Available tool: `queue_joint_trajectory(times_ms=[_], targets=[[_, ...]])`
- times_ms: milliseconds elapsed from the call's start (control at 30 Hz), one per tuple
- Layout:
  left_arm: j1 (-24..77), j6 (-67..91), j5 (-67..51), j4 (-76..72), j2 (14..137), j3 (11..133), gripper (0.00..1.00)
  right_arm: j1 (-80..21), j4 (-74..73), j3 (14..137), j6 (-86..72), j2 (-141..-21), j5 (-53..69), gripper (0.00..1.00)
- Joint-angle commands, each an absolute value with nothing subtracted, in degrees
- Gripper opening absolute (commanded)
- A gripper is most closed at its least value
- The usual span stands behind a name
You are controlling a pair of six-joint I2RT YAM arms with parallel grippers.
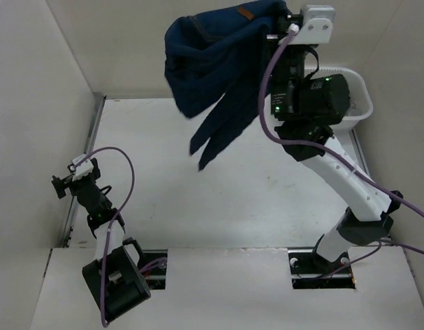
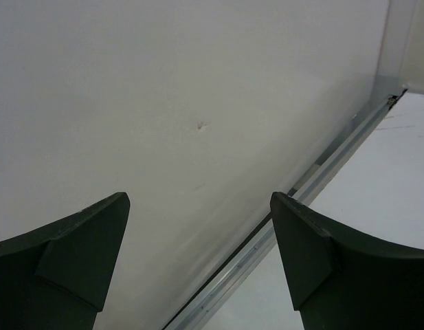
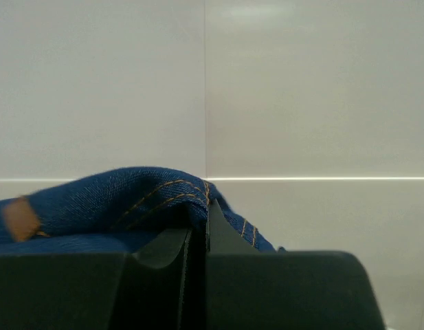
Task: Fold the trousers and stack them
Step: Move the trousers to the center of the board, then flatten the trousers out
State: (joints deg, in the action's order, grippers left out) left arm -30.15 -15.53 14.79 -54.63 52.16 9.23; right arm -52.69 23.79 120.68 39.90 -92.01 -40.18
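Trousers are fully off the table. They hang as one bunched navy clump at top centre of the overhead view, legs dangling toward mid-frame. Right gripper, top right, is clamped on a fold of denim. Right wrist view shows the jaws pressed together on a stitched edge, with cloth humped over the tips and the orange tag at frame left.

Risks, biggest first:
- The whole garment hangs from one pinch point near an edge. Denim is heavy, so I'd expect it could creep out of the jaws on a fast swing and drop in a heap.
- It's bunched, not spread. Set down as is, it likely lands twisted with legs crossed and needs a flatten pass before any fold.
- Purple cable loops along the right arm just beside the hanging cloth. It could snag fabric if the wrist rotates.

Surroundings:
- The back wall is close behind the high gripper and fills the right wrist view. Little room to go farther back.
- White basket sits at upper right, partly hidden behind the right arm. A swing that way could drag the legs over its rim.
- Left gripper is at mid-left, fingers apart and holding nothing. It faces the side wall and the metal rail at the table edge. It's well apart from the trousers, so no second grip until it comes across.
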Motion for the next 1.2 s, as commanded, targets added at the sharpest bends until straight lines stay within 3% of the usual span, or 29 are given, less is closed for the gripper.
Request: queue_joint_trajectory(times_ms=[0, 100, 267, 433, 500, 567, 600, 667, 767, 967, 1167], targets=[[-27.6, -17.0, 12.1, -51.7, 48.6, 15.0, 0.87, -52.4, 25.3, 117.0, 43.7, -99.8, -50.9, 0.01], [-25.3, -15.2, 8.4, -37.5, 48.2, 26.4, 0.88, -52.4, 22.9, 111.4, 41.9, -102.2, -55.5, 0.01], [-24.0, -8.1, -10.0, -10.1, 51.8, 48.9, 0.87, -52.6, 18.0, 103.5, 35.5, -99.4, -59.2, 0.01], [-19.5, -2.1, -21.6, 7.7, 59.8, 64.8, 0.81, -58.0, 2.3, 103.0, 28.1, -97.5, -58.3, 0.06], [-17.1, -1.1, -22.8, 12.2, 62.3, 68.0, 0.81, -61.6, -8.8, 106.3, 22.5, -99.7, -54.2, 0.15], [-14.9, -1.9, -22.9, 14.4, 63.7, 69.3, 0.81, -64.1, -23.0, 113.2, 11.6, -103.1, -46.2, 0.31], [-14.2, -2.2, -22.9, 14.8, 64.0, 69.4, 0.81, -64.4, -30.9, 118.2, 3.6, -104.8, -38.7, 0.44], [-12.9, -3.3, -22.9, 16.2, 64.6, 69.3, 0.82, -62.5, -37.9, 123.4, -8.2, -107.0, -25.1, 0.52], [-8.9, -8.0, -22.6, 24.0, 66.9, 69.0, 0.83, -54.3, -32.2, 115.4, -19.1, -102.2, -8.1, 1.00], [10.2, -18.4, -15.2, 34.2, 71.4, 59.3, 0.74, -38.0, -21.9, 89.6, -22.8, -86.4, -12.6, 1.00], [27.0, -18.4, -6.8, 28.0, 74.6, 54.4, 0.74, -24.7, -21.3, 79.8, -19.2, -90.9, -13.6, 1.00]])
